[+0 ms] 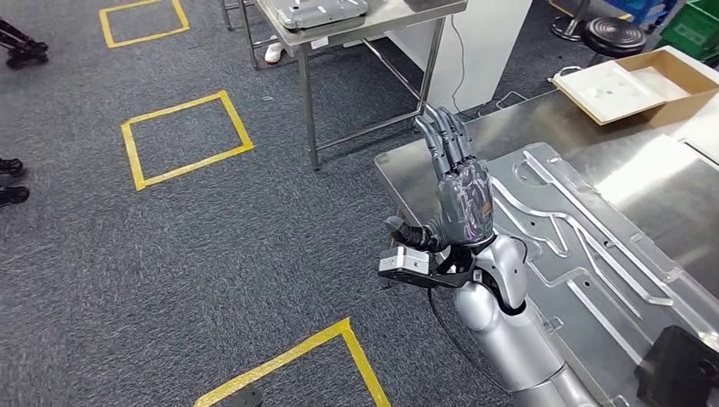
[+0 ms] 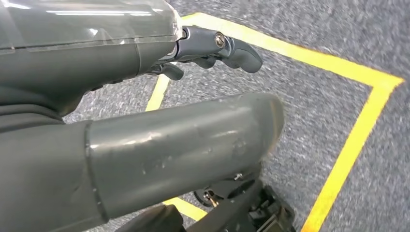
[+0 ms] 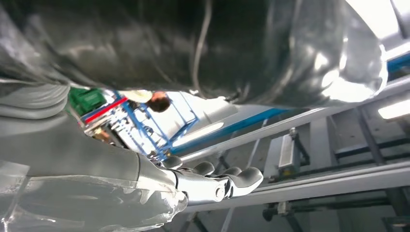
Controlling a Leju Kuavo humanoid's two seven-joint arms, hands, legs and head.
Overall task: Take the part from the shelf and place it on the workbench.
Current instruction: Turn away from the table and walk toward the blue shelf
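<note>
The part (image 1: 585, 246), a large flat silvery plate with raised ribs and channels, lies on the steel workbench (image 1: 405, 174) at the right of the head view. My right hand (image 1: 458, 182) stands upright at the plate's left edge, fingers straight and together, holding nothing. In the left wrist view my left hand (image 2: 159, 145) hangs over carpet and yellow tape. My right hand (image 3: 193, 186) shows in the right wrist view with fingers stretched out and lightly curled.
A second steel table (image 1: 365, 30) stands beyond, carrying a grey tray (image 1: 322, 10). A cardboard box (image 1: 636, 80) with a white insert sits at the bench's far end. Yellow taped squares (image 1: 182, 140) mark the carpet. A black stool (image 1: 615, 34) and a person's shoes (image 1: 10, 178) are nearby.
</note>
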